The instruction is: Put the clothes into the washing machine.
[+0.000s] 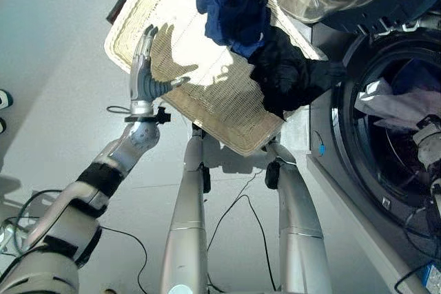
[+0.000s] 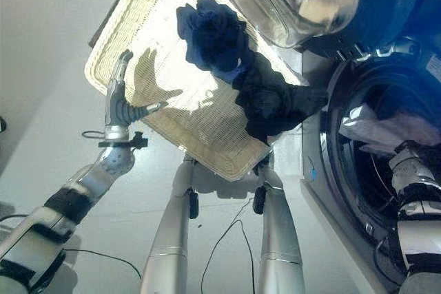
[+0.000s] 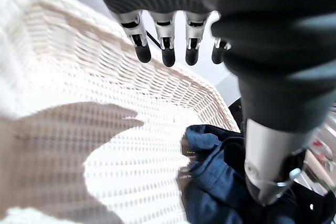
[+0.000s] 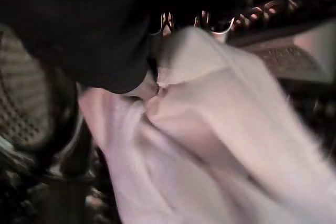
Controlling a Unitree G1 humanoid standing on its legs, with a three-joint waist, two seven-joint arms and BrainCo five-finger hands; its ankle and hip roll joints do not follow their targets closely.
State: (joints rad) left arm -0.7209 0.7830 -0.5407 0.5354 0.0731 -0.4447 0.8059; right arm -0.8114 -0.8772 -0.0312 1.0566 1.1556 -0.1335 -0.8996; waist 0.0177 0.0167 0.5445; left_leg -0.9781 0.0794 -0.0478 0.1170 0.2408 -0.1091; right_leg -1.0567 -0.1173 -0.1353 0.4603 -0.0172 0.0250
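Crowding the drum's mouth, pale cloth (image 1: 396, 105) hides the right hand's (image 4: 100, 35) fingers; left hand (image 1: 143, 74) open.

A wicker basket (image 1: 179, 94) is carrying a blue garment (image 1: 233, 12) at 12 o'clock and a black garment (image 1: 289, 74) at 3 o'clock, draping over its rim.

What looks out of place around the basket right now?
The black garment hangs over the basket rim toward the washer, half out. The blue one sits inside. Left hand hovers open at the left rim.
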